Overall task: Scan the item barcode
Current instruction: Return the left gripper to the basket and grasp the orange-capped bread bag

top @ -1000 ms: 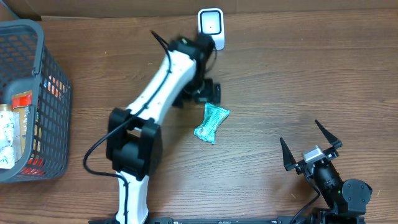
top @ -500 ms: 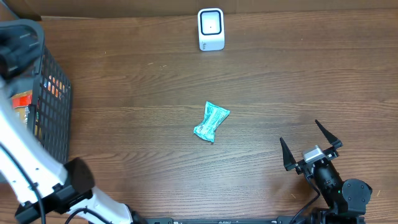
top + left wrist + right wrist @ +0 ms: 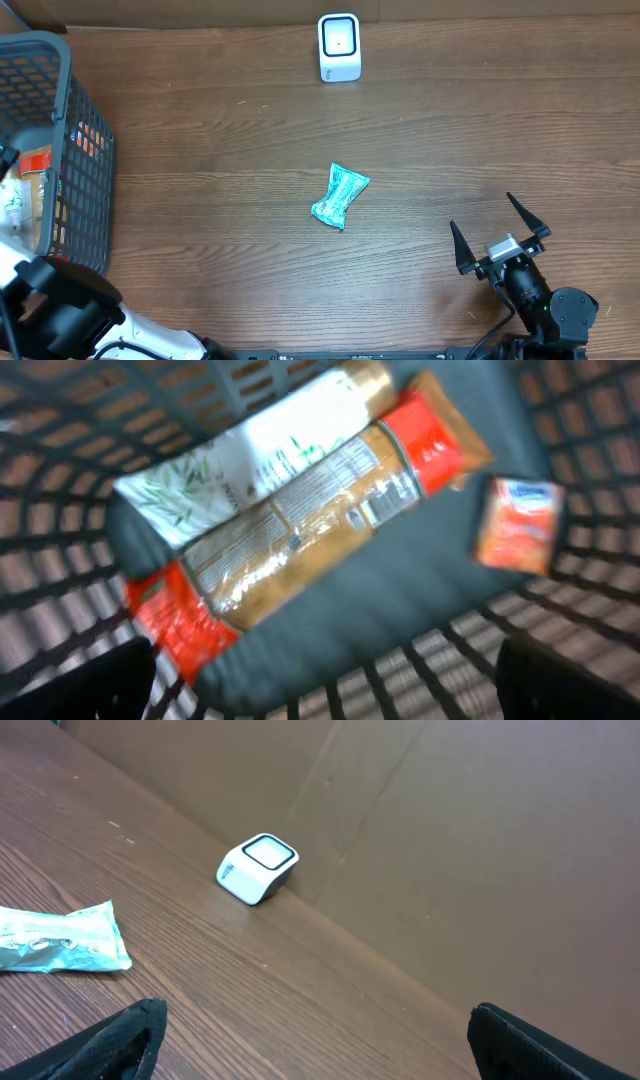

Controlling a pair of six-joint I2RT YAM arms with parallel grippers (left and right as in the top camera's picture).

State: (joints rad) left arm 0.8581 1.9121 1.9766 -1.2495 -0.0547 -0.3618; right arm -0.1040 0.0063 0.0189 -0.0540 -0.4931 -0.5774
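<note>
Overhead — basket (image 3: 95,170) left, packet (image 3: 340,196) mid-table, scanner (image 3: 339,46) beyond.

1. The overhead view looks straight down on the table (image 3: 450,130) from well above. It takes in the basket (image 3: 95,190) at the left, the scanner (image 3: 339,47) at the far edge and the right tool (image 3: 481,212) at the near edge.
2. The left wrist view looks down into the basket from close in and is blurred, with the left tool (image 3: 320,685) spread to the lower corners. It shares the basket's packets (image 3: 300,520) with the overhead view.
3. The right wrist view sits low and faces across the table to the scanner and the teal packet (image 3: 60,942), both also seen from overhead.
</note>
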